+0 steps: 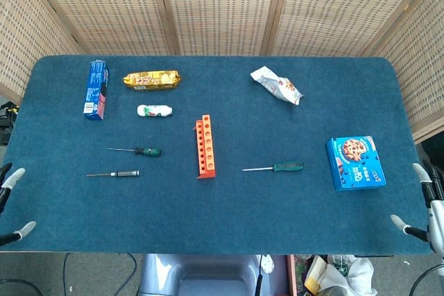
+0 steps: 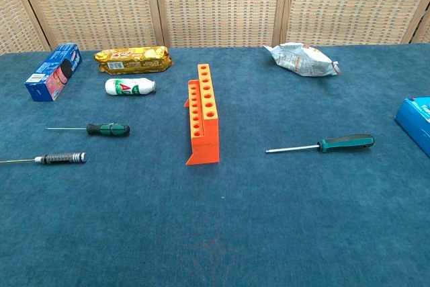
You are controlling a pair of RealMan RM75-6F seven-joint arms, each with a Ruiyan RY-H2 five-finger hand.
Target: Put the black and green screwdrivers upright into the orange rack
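- Lying flat left of the orange rack (image 2: pixel 203 116): black and green screwdriver (image 2: pixel 94 128).
- Left hand (image 1: pixel 10 202) and right hand (image 1: pixel 424 206) wait at table edges, fingers spread, holding nothing.

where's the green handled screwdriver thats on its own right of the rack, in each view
Head view: the green-handled screwdriver lies right of centre, between the orange rack and the blue cookie box, handle pointing right.
Chest view: the same screwdriver lies right of centre, right of the rack, with the box's corner at the right edge.
Shared landmark: the orange rack, just left of the shaft tip in both.
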